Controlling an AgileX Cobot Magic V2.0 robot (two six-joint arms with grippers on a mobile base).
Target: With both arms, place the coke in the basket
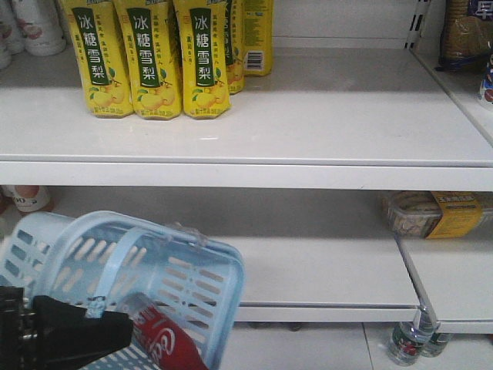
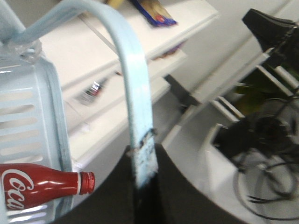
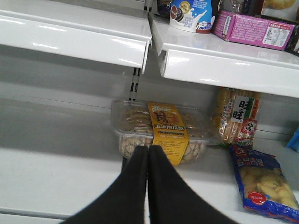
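Front view, left to right: black left gripper (image 1: 92,327) sits at the bottom-left corner, clamped on the pale blue loop handle (image 1: 115,266) of the light blue slotted plastic shopping basket (image 1: 196,289), which hangs tilted in front of the lower white shelf (image 1: 323,281). The coke, a slim red-wrapped plastic bottle with white script (image 1: 166,343), lies on its side inside the basket, low against the slotted wall. Above it, a row of yellow pear-drink bottles with green labels (image 1: 146,58) stands upright on the upper white shelf (image 1: 308,123). Far right on the lower level, a clear plastic snack tray with a yellow band (image 1: 431,213); two small clear bottles (image 1: 412,343) stand on the floor under it. Left wrist view: basket wall (image 2: 28,116) at left, coke (image 2: 42,189) inside with its red cap (image 2: 88,182) poking past the rim; the handle strap (image 2: 135,93) runs down into the left gripper (image 2: 145,186), jaws closed on it. Right wrist view: right gripper (image 3: 148,161) has its black fingers (image 3: 135,182) pressed together, holding nothing, pointing at the clear snack tray (image 3: 163,130) on the shelf; a red-and-white cracker pack (image 3: 238,116) stands further right, a blue snack bag (image 3: 261,182) lies flat beside it. Right gripper not visible in the front view.
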